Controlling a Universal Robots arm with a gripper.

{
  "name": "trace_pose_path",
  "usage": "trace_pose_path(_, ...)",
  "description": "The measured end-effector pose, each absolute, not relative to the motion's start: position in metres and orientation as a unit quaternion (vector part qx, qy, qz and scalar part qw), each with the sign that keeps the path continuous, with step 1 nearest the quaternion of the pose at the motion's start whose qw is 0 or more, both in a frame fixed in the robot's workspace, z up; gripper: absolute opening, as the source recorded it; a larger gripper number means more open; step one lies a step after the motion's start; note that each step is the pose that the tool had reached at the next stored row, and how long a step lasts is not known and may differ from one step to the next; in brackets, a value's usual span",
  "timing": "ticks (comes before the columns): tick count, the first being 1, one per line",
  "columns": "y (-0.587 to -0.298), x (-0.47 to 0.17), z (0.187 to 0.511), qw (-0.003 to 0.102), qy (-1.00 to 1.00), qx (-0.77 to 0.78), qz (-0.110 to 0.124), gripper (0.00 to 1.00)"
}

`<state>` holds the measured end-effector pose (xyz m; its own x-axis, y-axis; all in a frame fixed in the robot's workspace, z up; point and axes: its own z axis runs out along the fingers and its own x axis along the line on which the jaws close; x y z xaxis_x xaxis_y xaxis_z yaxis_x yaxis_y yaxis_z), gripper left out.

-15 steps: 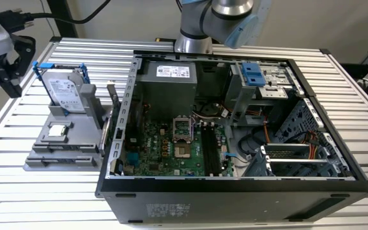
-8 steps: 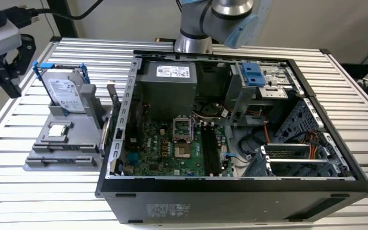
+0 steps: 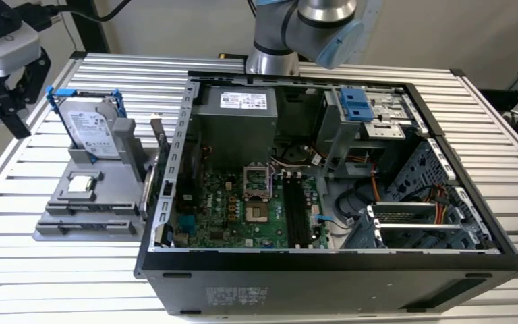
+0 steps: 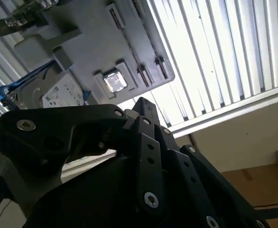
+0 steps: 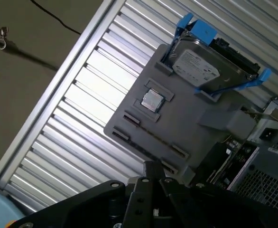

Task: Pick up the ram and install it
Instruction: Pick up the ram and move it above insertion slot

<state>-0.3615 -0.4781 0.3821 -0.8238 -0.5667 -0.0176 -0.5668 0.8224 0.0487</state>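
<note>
My tool [image 5: 153, 167] hangs at the exterior view's left, off the far corner of the slatted surface [image 3: 25, 283], its fingers closed together on nothing. The ram [image 5: 223, 160] stands on edge at the gray fixture's [image 5: 186, 128] near side, in the long holders to the left of the open computer case [image 3: 331, 266]. Between my tool and the ram, the hard drive [image 3: 92, 128] stands upright in blue rails, and the processor chip [image 3: 81, 182] lies flat nearer. The black motherboard slots [image 3: 299, 216] sit inside the case, close together.
</note>
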Motion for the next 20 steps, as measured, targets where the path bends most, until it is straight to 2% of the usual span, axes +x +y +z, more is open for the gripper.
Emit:
trace_pose_path(10, -0.4781, -0.3615, 0.3820, 0.008, 0.929, -0.370, 0.022, 0.00)
trace_pose_path(20, -0.4781, -0.3615, 0.3819, 0.008, 0.893, -0.450, 0.022, 0.00)
